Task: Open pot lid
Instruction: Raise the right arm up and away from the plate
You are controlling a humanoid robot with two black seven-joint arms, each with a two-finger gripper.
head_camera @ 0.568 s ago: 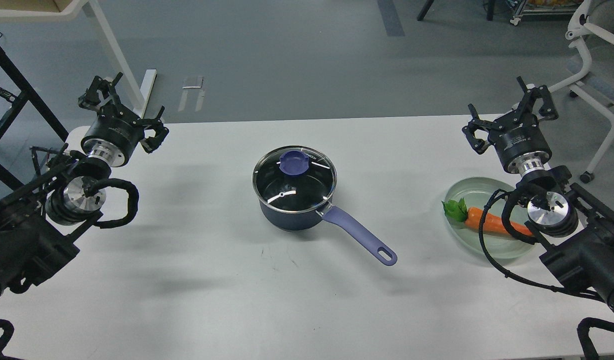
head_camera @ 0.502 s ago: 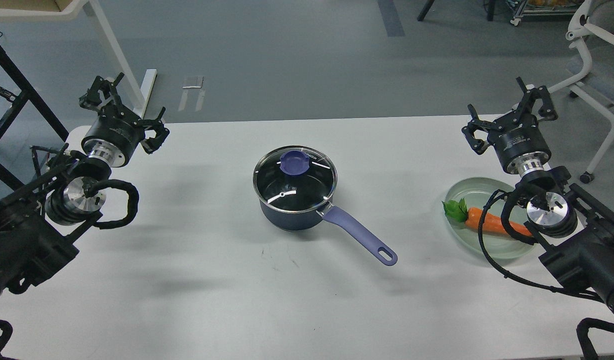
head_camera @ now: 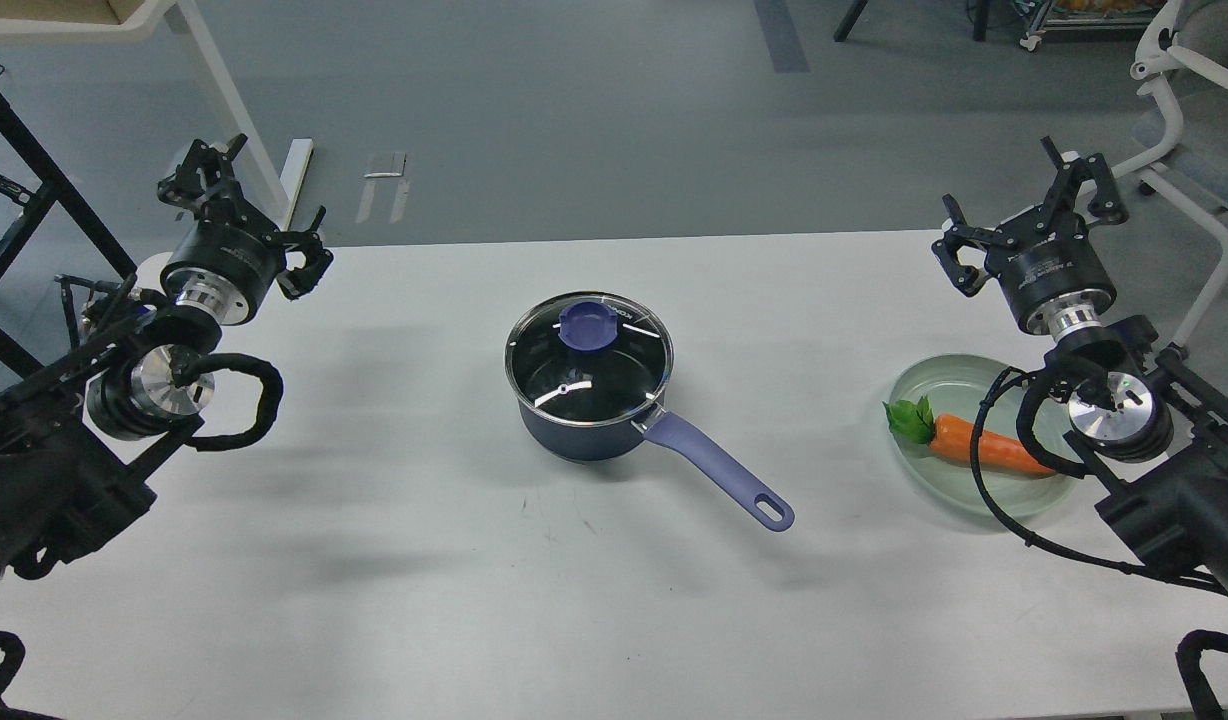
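Observation:
A dark blue pot point(head_camera: 584, 425) stands at the middle of the white table point(head_camera: 394, 560). A glass lid point(head_camera: 586, 365) with a purple knob point(head_camera: 588, 326) sits shut on it. The pot's purple handle point(head_camera: 719, 470) points to the front right. My left gripper point(head_camera: 242, 205) is open and empty above the table's far left corner, far from the pot. My right gripper point(head_camera: 1032, 212) is open and empty above the far right edge, also far from the pot.
A pale green plate point(head_camera: 959, 385) with a toy carrot point(head_camera: 979, 448) lies at the right, under my right arm. A white chair point(head_camera: 1189, 130) stands beyond the right edge. A black frame point(head_camera: 19, 190) and a white table leg point(head_camera: 224, 110) stand at the far left.

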